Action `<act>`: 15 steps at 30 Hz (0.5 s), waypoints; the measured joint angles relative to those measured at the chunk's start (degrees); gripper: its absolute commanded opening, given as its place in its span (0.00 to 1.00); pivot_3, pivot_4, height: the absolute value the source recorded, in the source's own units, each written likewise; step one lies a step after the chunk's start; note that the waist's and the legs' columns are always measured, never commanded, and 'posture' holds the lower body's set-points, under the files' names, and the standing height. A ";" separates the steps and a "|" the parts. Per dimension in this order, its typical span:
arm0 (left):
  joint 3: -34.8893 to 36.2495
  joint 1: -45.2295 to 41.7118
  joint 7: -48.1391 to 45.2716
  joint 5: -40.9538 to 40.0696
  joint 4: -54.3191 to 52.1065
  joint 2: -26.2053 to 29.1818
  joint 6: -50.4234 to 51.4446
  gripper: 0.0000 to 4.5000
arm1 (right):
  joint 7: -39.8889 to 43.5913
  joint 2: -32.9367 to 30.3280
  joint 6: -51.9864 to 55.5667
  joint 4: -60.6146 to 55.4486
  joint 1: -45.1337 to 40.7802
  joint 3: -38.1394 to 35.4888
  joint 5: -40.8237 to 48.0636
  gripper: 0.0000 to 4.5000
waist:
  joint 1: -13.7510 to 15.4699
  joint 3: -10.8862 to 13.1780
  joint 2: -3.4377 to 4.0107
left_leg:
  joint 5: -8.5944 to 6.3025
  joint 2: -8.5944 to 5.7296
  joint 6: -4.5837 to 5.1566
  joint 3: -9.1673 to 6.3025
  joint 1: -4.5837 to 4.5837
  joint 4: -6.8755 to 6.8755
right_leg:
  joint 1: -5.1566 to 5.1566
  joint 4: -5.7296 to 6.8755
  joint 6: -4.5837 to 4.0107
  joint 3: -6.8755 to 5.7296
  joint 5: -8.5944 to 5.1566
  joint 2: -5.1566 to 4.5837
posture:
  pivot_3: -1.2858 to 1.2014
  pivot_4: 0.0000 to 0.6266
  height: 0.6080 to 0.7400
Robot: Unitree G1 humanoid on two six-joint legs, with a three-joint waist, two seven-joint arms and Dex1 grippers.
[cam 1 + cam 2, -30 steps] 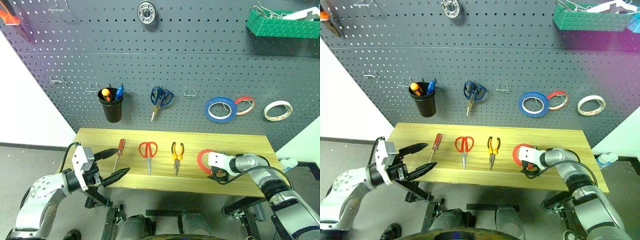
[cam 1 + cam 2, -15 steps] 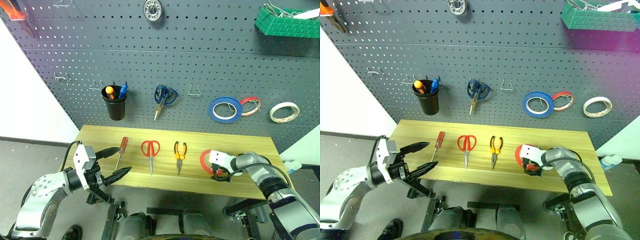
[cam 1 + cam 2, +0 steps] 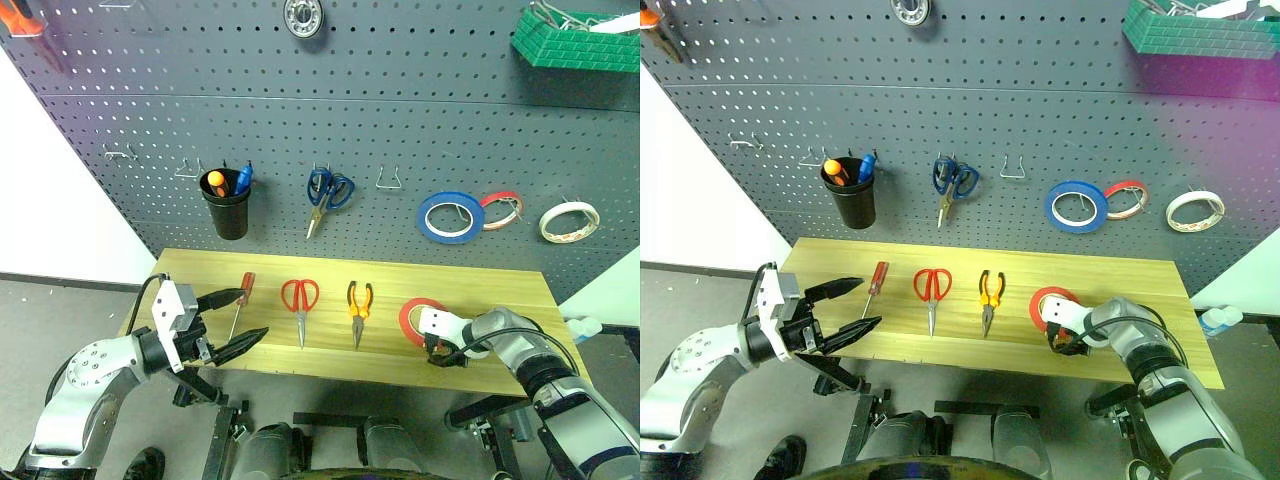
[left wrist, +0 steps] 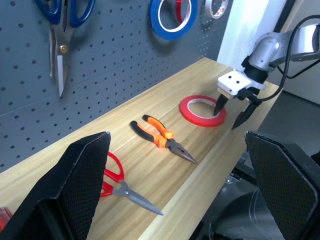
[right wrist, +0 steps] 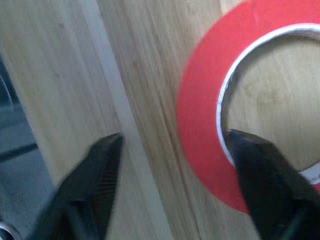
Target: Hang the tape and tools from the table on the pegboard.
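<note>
The red tape roll (image 3: 422, 318) lies flat on the light wooden table (image 3: 500, 290), toward its right end and about midway between the back and front edges. The right gripper (image 4: 235, 111) points steeply down over the near rim of the roll, its fingers apart and straddling the band: one fingertip (image 5: 260, 165) stands inside the wide hole, the other (image 5: 97, 170) outside on the bare wood by the table edge. The band sits between them without being clamped. To the left of the roll, the orange-and-black pliers (image 3: 357, 305), the red-handled scissors (image 3: 299, 301) and the red-handled screwdriver (image 3: 241, 298) lie in a row on the tabletop, each well apart from its neighbour, tips toward the front edge. The left gripper (image 3: 236, 321) hangs at the left front corner of the table, nearly level, with its two black fingers spread wide and nothing between them; the screwdriver is just beside its upper finger. Behind the table, the dark grey pegboard (image 3: 420, 130) carries a black cup of pens (image 3: 224, 208), blue-handled scissors (image 3: 324, 194), a blue tape roll (image 3: 450, 217), a thin red roll (image 3: 501, 210), a white roll (image 3: 568, 221) and a green basket (image 3: 575, 42).
</note>
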 measured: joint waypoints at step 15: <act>0.07 -1.15 0.52 -0.57 -0.59 0.75 1.48 1.00 | -2.17 -0.14 -4.49 2.13 -0.84 0.54 -1.08 0.15 | -0.08 0.39 -0.28 | 0.00 0.00 0.00 0.00 0.00 -0.09 | 0.03 -0.29 -0.07 -0.07 0.05 -0.03 | 0.51 0.11 1.00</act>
